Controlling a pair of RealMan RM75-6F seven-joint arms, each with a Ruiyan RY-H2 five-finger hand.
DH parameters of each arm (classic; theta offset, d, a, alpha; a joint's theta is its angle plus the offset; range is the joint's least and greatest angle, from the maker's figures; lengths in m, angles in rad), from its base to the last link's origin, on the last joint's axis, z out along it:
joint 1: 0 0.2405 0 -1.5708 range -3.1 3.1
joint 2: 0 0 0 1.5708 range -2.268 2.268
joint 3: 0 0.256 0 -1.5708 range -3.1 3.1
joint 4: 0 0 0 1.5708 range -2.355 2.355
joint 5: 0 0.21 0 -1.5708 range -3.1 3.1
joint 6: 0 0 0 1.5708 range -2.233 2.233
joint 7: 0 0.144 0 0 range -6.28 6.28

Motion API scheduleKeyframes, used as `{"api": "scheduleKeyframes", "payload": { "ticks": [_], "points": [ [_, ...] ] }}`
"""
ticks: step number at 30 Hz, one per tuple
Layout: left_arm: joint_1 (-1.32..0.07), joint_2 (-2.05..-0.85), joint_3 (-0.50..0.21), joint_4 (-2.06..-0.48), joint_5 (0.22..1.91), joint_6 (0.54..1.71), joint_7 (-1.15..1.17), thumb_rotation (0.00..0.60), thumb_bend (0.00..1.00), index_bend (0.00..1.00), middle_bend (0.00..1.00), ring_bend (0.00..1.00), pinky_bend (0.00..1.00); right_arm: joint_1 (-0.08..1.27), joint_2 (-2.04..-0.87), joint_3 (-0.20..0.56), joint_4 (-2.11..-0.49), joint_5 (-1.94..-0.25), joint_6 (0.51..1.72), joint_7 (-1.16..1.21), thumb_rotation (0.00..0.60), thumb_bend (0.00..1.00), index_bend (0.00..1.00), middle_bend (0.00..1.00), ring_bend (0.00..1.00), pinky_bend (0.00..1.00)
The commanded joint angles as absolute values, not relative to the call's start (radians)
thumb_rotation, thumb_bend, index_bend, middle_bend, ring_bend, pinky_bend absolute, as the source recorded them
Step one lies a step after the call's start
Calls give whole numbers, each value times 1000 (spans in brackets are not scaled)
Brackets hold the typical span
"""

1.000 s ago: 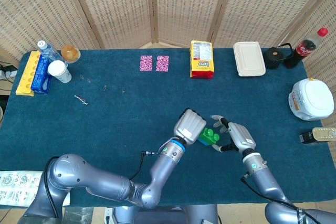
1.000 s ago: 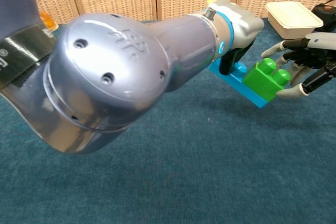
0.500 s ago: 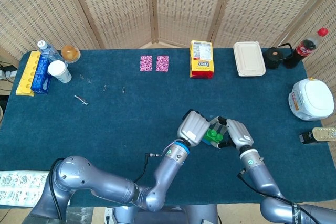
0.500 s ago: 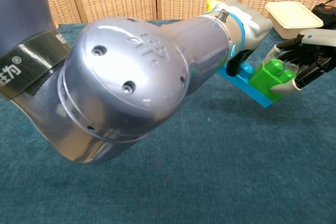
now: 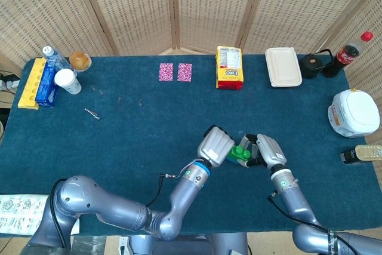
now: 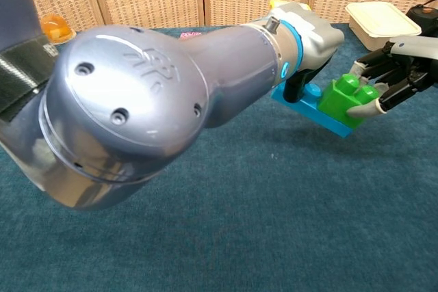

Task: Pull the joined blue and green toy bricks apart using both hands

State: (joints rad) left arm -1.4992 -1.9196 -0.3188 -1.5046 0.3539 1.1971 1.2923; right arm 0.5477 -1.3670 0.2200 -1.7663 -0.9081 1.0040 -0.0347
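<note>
The flat blue plastic toy brick [image 6: 309,107] and the bumpy green plastic toy brick [image 6: 346,98] are joined, with the green one sitting on top of the blue one near its right end. Both are lifted up above the dark blue cloth table [image 5: 137,141], a long way in front of the yellow snack box [image 5: 229,67].

The left hand [image 5: 215,145], silver and grey, grips the left end of the blue brick, with dark fingers [image 6: 297,81] wrapped over it. The right hand [image 5: 267,151] is closed around the green brick from the right; a pale fingertip [image 6: 362,109] presses on the brick's front side. From the head view only a bit of green shows between the two hands, so I cannot be sure how much of the brick the right hand covers.

To the right of the yellow snack box sits a white foam food box [image 5: 283,67], and further right a cola bottle with a red cap [image 5: 348,52]. To the left of the snack box lie two pink patterned cards [image 5: 175,71]. Far left of it are a yellow tray [image 5: 30,83] and a white cup [image 5: 66,80].
</note>
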Motion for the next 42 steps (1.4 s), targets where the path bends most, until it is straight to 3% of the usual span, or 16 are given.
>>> {"api": "scheduleKeyframes", "payload": {
  "ticks": [1, 17, 22, 33, 42],
  "points": [
    [-1495, -1909, -315, -1513, 351, 1186, 1294, 600, 468, 731, 561, 488, 551, 544, -1365, 223, -1767, -911, 1009, -28, 600, 282, 536, 612, 697, 438],
    [-1462, -1851, -283, -1572, 407, 1194, 1268, 600, 469, 731, 562, 488, 551, 534, -1325, 220, -1763, -922, 1017, -42, 600, 282, 536, 608, 685, 435],
    [-1427, -1795, -261, -1630, 436, 1213, 1246, 600, 469, 731, 561, 488, 551, 539, -1312, 197, -1744, -931, 1000, -79, 600, 281, 526, 587, 639, 402],
    [-1308, -1674, -192, -1765, 551, 1264, 1125, 600, 466, 731, 561, 488, 551, 559, -1317, 133, -1713, -949, 973, -189, 600, 282, 347, 406, 419, 291],
    [-1198, -1651, -114, -1768, 645, 1279, 1006, 600, 464, 731, 561, 488, 551, 546, -1320, 116, -1724, -957, 1033, -258, 600, 282, 297, 367, 395, 270]
  ]
}}
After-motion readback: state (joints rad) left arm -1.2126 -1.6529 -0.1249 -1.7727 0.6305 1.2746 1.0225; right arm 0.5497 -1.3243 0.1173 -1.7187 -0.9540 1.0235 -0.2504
